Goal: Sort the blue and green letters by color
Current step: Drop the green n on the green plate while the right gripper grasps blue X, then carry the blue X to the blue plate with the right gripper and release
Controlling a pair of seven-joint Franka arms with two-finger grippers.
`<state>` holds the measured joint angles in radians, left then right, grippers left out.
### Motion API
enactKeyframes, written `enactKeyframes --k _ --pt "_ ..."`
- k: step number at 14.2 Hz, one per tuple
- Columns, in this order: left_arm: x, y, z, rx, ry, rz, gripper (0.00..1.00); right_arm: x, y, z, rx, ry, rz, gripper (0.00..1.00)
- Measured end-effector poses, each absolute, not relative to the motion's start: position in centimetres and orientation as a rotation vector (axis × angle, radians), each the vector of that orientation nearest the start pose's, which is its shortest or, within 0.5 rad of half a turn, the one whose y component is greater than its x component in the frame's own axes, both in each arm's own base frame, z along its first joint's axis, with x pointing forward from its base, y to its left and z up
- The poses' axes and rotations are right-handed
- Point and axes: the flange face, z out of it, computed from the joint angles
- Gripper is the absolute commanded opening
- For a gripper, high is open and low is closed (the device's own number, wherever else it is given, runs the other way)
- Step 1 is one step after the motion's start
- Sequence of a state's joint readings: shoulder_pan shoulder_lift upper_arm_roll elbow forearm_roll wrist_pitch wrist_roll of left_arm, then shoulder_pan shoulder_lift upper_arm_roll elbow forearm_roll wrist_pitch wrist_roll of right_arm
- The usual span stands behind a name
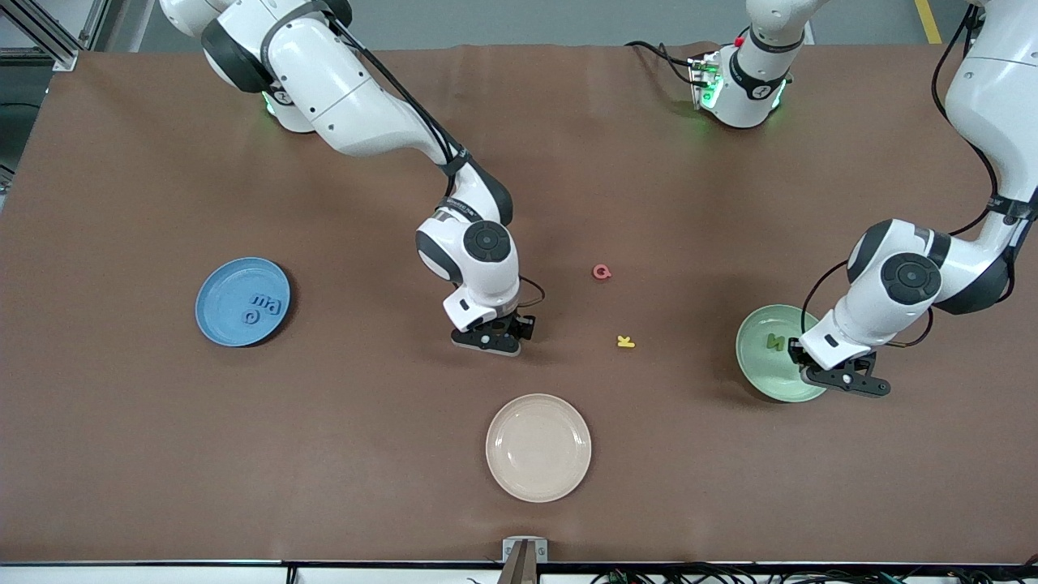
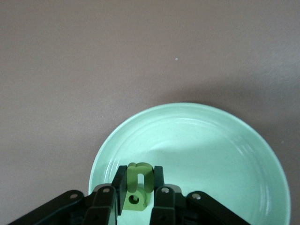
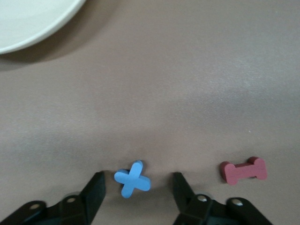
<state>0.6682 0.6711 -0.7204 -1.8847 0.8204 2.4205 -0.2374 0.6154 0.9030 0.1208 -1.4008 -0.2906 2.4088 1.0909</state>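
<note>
Right claw [image 3: 136, 194]: jaws apart astride blue X [image 3: 132, 179], mid-table. Left claw [image 2: 139, 190]: clenched on green letter [image 2: 138, 186] over green plate [image 2: 225, 140] near the left arm's table edge. Risk: closing off-centre could flick the X toward the red letter [image 3: 243, 170].

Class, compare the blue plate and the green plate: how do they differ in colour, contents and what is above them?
The blue plate holds blue letters; the green plate holds a green letter. No claw is over the blue plate; the left claw is over the green plate, shut on another green letter. Both are round plates on the table.
</note>
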Motion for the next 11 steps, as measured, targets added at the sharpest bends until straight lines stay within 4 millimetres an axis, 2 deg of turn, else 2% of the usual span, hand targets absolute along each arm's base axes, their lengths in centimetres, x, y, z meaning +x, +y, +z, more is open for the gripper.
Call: enactKeyframes --k 2,3,6,9,11 --pt "63.7 1.8 22.4 -2.983 0.465 -0.184 0.01 56.2 48.2 17.5 -3.091 0.3 -0.255 0.48" --pt "63.6 2.7 22.1 -2.985 0.469 -0.176 0.01 56.2 48.2 17.5 -3.092 0.297 -0.256 0.39" --pt "63.2 3.6 21.5 -2.991 0.474 -0.157 0.02 56.2 48.4 17.8 -3.084 0.273 -0.267 0.0" --pt "62.9 2.9 21.2 -2.995 0.492 -0.148 0.04 56.3 48.3 17.9 -3.085 0.274 -0.267 0.0" --pt "62.6 2.4 20.9 -2.998 0.505 -0.138 0.1 56.6 48.0 18.0 -3.085 0.272 -0.27 0.0"
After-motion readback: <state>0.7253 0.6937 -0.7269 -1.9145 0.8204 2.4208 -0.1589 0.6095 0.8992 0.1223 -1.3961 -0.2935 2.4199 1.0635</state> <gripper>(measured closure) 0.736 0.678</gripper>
